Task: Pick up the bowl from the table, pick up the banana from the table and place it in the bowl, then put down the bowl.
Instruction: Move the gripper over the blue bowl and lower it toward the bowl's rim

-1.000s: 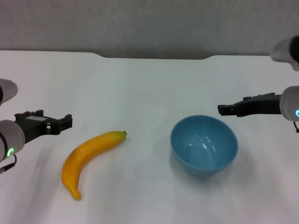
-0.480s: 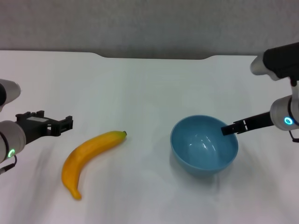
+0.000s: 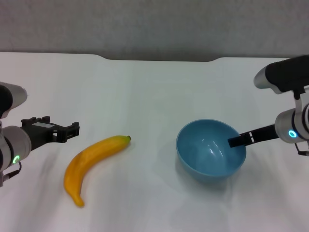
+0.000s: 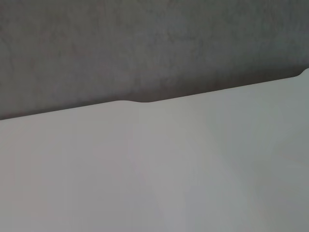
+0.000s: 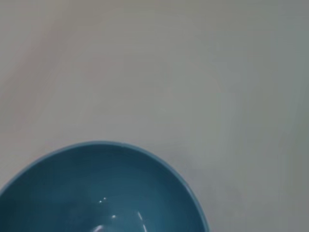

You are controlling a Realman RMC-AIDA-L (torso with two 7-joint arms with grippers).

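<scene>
Lowering from beside the bowl (image 3: 211, 150), the right gripper (image 3: 235, 141) reached its right rim, one finger inside; whether its fingers had closed, I could not tell.

A broad white table (image 3: 145, 87) is seen, smooth and matte, with a shallow notch cut into its far edge. Two things are borne directly on it. A yellow-orange banana (image 3: 91, 162) is laid toward the left, its dark stem tip turned to the right. A light-blue bowl (image 3: 205, 159) is stood upright on the right, well apart from the banana.
</scene>
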